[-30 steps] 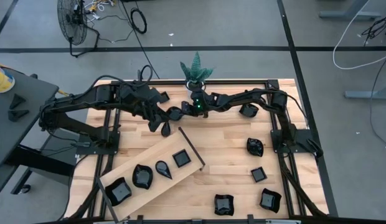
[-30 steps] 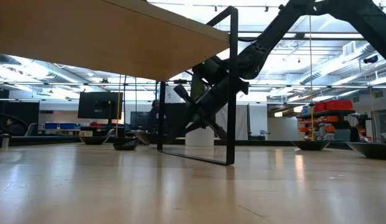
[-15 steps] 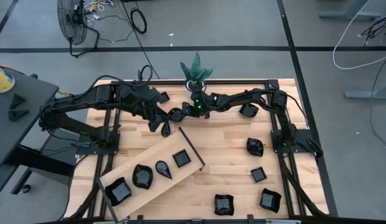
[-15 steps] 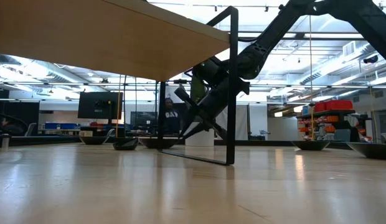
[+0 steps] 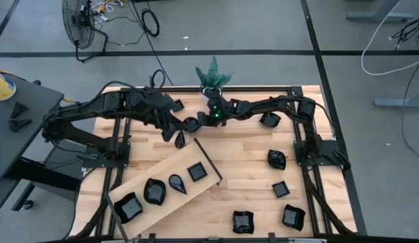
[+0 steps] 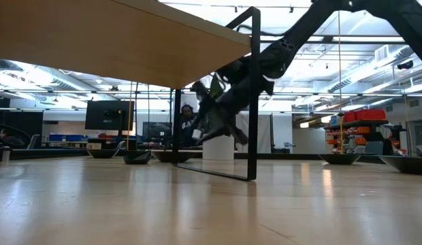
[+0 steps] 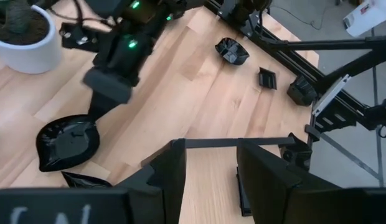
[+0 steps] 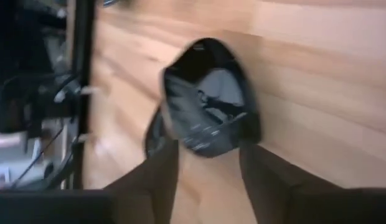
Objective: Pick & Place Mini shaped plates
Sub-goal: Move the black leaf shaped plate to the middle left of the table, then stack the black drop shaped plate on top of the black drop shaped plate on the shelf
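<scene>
- On the board (image 5: 138, 185) at lower left, four plates sit in a row: a square one (image 5: 128, 207), a rounded one (image 5: 154, 191), a teardrop (image 5: 176, 182) and a small square (image 5: 196, 172). I judge these four done.
- My left gripper (image 5: 174, 125) hovers at upper centre over the table (image 5: 243, 152); its fingers (image 7: 171, 177) stand apart, empty.
- A teardrop plate (image 5: 179, 138) lies just below it, off the board.
- My right gripper (image 5: 194, 123) meets the left at upper centre, fingers (image 8: 159, 177) spread on either side of a plate (image 8: 208, 99) that lies on the wood; I judge it let go.
- Left to move at right: a plate by the right arm (image 5: 269, 120), a wavy one (image 5: 276, 159), a small square (image 5: 280, 189), and two along the bottom (image 5: 242, 221) (image 5: 293, 217).
- So roughly a third is placed, as far as I see.
</scene>
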`<state>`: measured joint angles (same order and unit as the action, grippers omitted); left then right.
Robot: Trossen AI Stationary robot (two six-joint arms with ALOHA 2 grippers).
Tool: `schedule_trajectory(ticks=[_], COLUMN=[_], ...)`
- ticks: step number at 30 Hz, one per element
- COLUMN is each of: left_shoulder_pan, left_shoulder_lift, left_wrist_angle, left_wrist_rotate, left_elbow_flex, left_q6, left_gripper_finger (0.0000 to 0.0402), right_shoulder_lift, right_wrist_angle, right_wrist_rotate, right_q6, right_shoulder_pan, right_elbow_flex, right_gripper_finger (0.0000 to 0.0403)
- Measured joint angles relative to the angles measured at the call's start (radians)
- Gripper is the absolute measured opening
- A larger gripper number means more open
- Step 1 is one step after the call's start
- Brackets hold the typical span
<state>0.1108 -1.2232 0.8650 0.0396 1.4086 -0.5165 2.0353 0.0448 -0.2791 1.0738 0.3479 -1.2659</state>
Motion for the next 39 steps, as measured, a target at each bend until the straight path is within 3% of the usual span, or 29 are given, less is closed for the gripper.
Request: schedule_trajectory(ticks=[8,14,20,25,29,34,39], left_shoulder_pan=[0.059,0.158,0.234,0.269,0.272,0.264,0.265], left_shoulder_lift=[0.0,-0.001,-0.045,-0.097,-0.139,-0.145,-0.135], left_wrist_angle=[0.0,0.001,0.043,0.244,0.379,0.37,0.314], left_wrist_rotate=[-0.076,-0.091,-0.088,-0.078,-0.095,-0.048,0.009], left_elbow_flex=[0.0,0.0,0.001,0.001,0.0,-0.042,-0.18], left_q6=[-0.077,-0.153,-0.126,-0.057,0.01,0.056,0.006], left_gripper_finger=[0.0147,0.0159,0.0211,0.0256,0.0267,0.0259,0.0245], right_shoulder_lift=[-0.158,-0.344,-0.51,-0.601,-0.64,-0.645,-0.639], right_wrist_angle=[-0.097,-0.242,-0.364,-0.431,-0.445,-0.459,-0.467], right_wrist_rotate=[-0.08,-0.076,-0.004,0.133,0.208,0.22,0.219], right_q6=[-0.229,-0.467,-0.651,-0.69,-0.663,-0.658,-0.629], right_shoulder_pan=[0.028,0.038,0.037,0.038,0.039,0.039,0.039], right_elbow_flex=[0.0,0.0,0.0,0.0,0.0,0.0,0.001], right_gripper_finger=[0.0224,0.0221,0.021,0.0205,0.0204,0.0204,0.0204])
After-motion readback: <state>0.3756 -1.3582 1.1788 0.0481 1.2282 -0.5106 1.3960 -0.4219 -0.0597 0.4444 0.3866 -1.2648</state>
